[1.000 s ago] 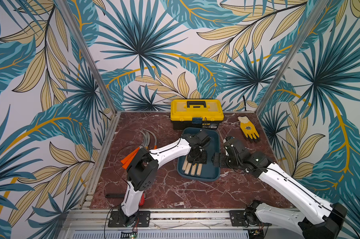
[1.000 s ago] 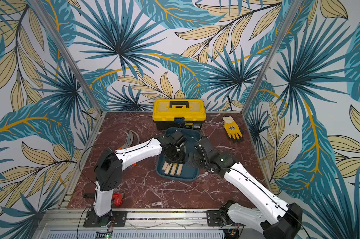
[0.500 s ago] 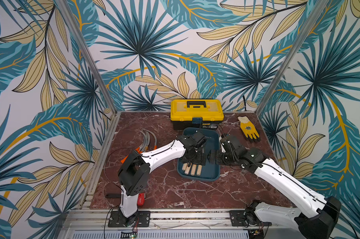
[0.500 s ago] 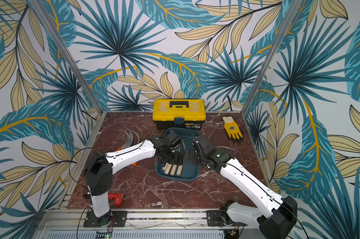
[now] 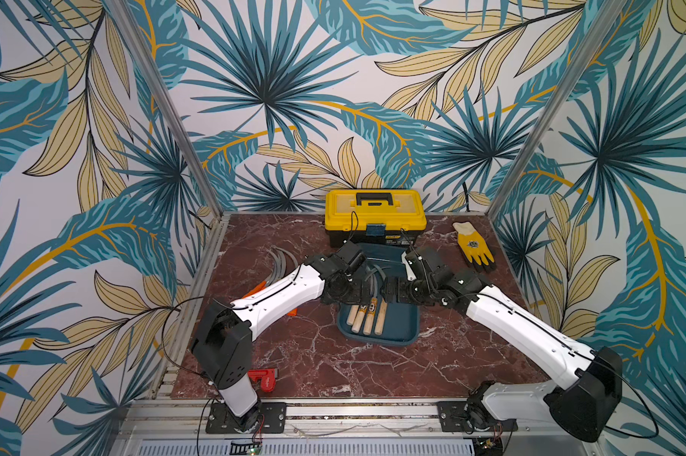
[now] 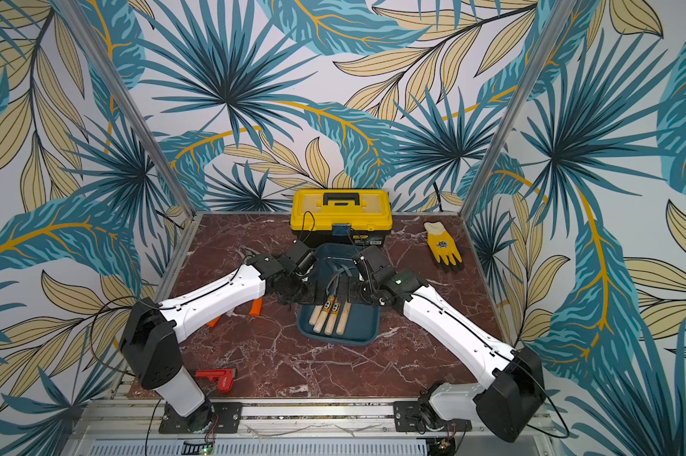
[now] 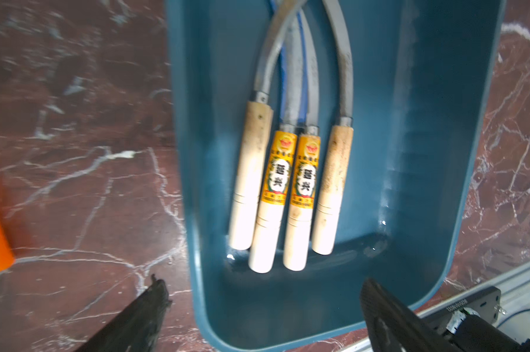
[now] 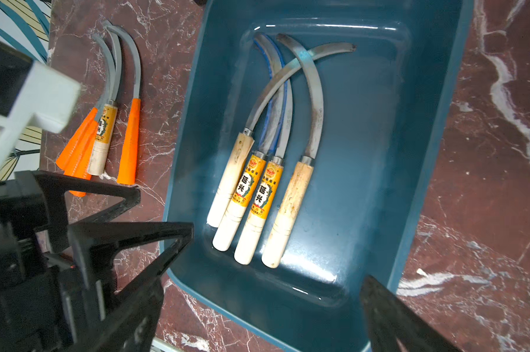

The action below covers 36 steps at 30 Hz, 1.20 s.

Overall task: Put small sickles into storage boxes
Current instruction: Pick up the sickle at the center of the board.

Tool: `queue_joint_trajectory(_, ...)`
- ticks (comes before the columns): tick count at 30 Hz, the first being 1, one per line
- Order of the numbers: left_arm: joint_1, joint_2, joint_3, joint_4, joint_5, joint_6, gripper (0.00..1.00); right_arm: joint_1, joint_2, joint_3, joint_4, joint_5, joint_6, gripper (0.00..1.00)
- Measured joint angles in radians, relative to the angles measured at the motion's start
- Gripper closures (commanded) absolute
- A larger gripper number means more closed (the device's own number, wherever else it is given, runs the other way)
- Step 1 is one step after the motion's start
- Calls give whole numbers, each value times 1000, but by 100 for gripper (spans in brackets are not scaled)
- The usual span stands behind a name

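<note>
Four wooden-handled sickles [image 7: 276, 189] lie side by side in the blue tray [image 7: 425, 152]. Their handles point to its near end, and their blades curve toward its far end and cross one another. Four more sickles [image 8: 126, 140], three orange-handled and one wooden, lie overlapped on the table [image 8: 486, 152] just left of the tray. The left gripper [image 7: 263, 285] hangs above the tray's left edge, jaws wide apart and empty. The right gripper [image 8: 262, 292] hovers over the tray's right side, also spread and holding nothing.

The two grippers sit close together over the tray, so either one swinging across could knock the other. The handles left of the tray overlap, so a pinch on one may drag its neighbours or catch two. Another sickle dropped onto the crossed blades could hook and ride up the tray's wall.

A second ago the left gripper was down on the handles inside the tray. It has since drawn back toward the tray's left edge, and the right arm has closed in from the tray's right.
</note>
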Motion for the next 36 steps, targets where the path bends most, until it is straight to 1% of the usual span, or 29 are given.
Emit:
queue_joint_trajectory(6,53,-46,-56,-1,-5,15,1,0,79,63,28,-36,-4,1)
queue_joint_trajectory(13,109,-84,-109,-1,-6,34,0,0,151,100,59,-80,-7,0)
queue_joint_trajectory(25,244,-94,-190,-1,-19,72,9,6,249,144,107,-161,-13,0)
queue_joint_trajectory(30,306,-90,-202,0,-37,89,16,13,270,178,127,-194,-29,0)
queue_joint_trajectory(33,336,-69,-202,0,-41,102,26,14,302,209,129,-211,-41,0)
queue_joint_trajectory(35,354,-39,-202,1,-46,107,34,14,325,227,130,-219,-48,0)
queue_joint_trajectory(36,360,-24,-202,1,-48,112,35,14,333,231,130,-222,-51,0)
